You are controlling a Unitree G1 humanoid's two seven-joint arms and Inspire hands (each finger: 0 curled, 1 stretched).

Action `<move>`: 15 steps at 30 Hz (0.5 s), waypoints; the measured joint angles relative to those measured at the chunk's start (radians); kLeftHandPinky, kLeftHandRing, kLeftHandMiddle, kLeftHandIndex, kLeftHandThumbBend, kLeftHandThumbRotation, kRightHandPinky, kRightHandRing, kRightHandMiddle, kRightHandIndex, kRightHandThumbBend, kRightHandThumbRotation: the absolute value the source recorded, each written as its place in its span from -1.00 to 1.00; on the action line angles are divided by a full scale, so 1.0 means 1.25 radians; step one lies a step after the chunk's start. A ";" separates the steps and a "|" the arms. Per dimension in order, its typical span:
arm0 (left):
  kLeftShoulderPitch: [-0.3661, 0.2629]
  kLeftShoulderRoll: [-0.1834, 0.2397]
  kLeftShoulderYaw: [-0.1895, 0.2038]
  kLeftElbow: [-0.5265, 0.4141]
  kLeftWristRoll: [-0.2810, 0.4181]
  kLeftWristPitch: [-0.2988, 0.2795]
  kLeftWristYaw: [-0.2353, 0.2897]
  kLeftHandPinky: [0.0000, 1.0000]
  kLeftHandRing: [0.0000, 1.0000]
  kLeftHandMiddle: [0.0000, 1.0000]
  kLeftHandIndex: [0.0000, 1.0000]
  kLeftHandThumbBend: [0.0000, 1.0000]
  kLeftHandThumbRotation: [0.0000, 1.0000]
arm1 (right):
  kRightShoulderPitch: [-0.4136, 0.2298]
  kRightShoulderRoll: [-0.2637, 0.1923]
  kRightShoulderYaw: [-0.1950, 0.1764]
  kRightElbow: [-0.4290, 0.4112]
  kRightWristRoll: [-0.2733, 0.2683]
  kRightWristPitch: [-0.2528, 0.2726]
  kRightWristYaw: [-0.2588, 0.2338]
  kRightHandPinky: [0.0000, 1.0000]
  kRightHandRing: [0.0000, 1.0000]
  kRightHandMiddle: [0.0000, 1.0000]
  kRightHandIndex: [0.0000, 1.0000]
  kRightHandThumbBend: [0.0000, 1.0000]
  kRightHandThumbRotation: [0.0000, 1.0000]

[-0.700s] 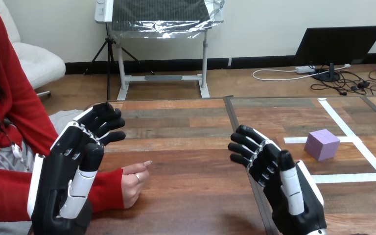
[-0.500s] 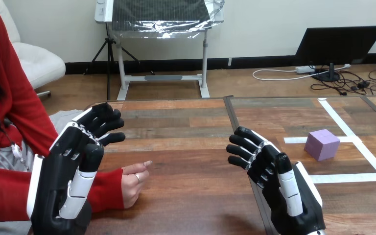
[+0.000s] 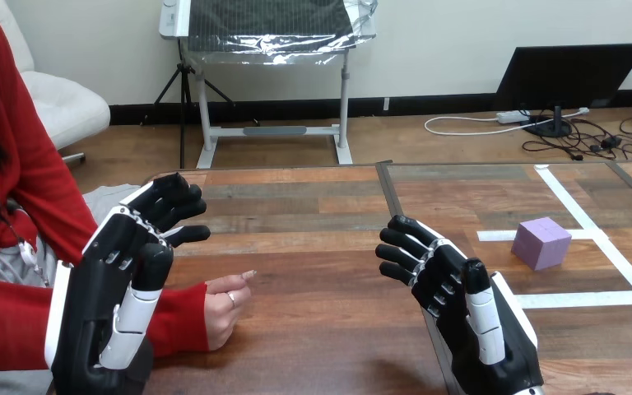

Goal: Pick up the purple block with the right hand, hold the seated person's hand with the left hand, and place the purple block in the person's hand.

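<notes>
Pickup is the step in hand, and it has hardly begun. The purple block (image 3: 541,243) sits untouched on the bench (image 3: 313,247) at the far right, beside the white tape lines (image 3: 580,216) and well apart from both of my hands.

My right hand (image 3: 469,317) hangs over the middle of the bench with its fingers spread and loosely straight, holding nothing. They point away from me and a little leftward (not toward the block, which lies off to the right and farther out). My left hand (image 3: 123,271) is raised at the left, fingers relaxed and fanned, and it is empty too. Just beside it, lower and nearer the middle, the person's hand (image 3: 224,304) rests on the bench in a loose curl. Its red sleeve runs behind my left palm, and I cannot tell whether I touch it.

Next, as I judge it, the right hand must swing rightward and outward and turn so thumb and fingers face opposite sides of the block. Then it must come down and close. The block looks square-sided, so it should pinch well if met flat-on. The person's hand will need to open upward before anything can be laid in it.
</notes>
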 measured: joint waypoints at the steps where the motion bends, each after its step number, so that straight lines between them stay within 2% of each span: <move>1: 0.000 0.000 0.000 0.000 0.000 0.000 0.000 0.33 0.50 0.50 0.46 0.53 0.39 | 0.000 0.000 0.000 0.000 -0.001 0.000 0.000 0.69 0.69 0.70 0.70 0.75 0.89; 10: 0.000 0.001 0.000 0.000 -0.008 0.001 -0.003 0.37 0.53 0.52 0.49 0.49 0.38 | -0.001 0.000 0.003 0.002 -0.028 -0.004 -0.006 0.68 0.70 0.73 0.70 0.88 0.91; 15: 0.000 0.001 0.000 0.001 -0.027 0.002 -0.013 0.38 0.53 0.52 0.48 0.48 0.37 | -0.013 -0.006 0.001 0.024 -0.075 -0.029 -0.031 0.69 0.73 0.75 0.72 0.96 0.93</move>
